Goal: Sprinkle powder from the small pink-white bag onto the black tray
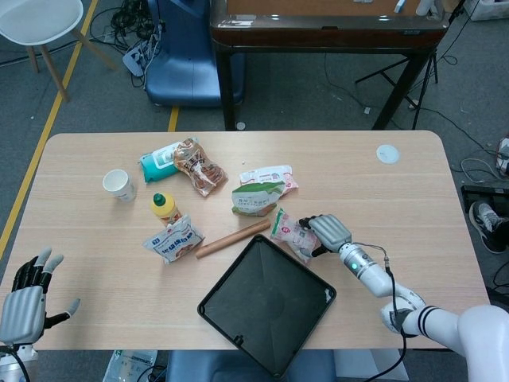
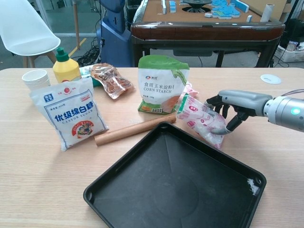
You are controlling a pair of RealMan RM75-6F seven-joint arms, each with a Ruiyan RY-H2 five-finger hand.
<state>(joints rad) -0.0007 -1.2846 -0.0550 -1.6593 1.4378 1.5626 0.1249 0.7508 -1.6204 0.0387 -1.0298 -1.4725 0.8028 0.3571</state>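
Right now the small pink-and-white plastic powder bag (image 2: 200, 118) is gripped by the right hand (image 2: 232, 108), whose grey fingers wrap over its upper side in the chest view. It sits tilted at centre right of the frame, just past the far edge of the square black plastic tray (image 2: 142, 190), its lower end hanging over or against the tray's rim; whether it touches the rim I cannot tell. In the head view the same bag (image 1: 291, 234) lies just beside the tray's upper right edge (image 1: 306, 267), with the right hand (image 1: 328, 231) on its right side.

As for progress, the pick-up looks done but the sprinkling hardly begun: the tray floor is bare black, apart from a small white fleck in its right corner (image 2: 251, 185). What remains, by my reckoning, is to carry the bag over the middle of the tray, tip its mouth down and shake. Whether the bag is open I cannot tell.

Just behind the bag stands a green-and-white corn starch pouch (image 2: 162, 83), with a wooden rolling pin (image 2: 133, 129) lying along the tray's far left edge. The left hand (image 1: 28, 298) hangs at the lower left of the head view, off the wooden worktop (image 1: 398, 199), fingers spread and holding nothing.
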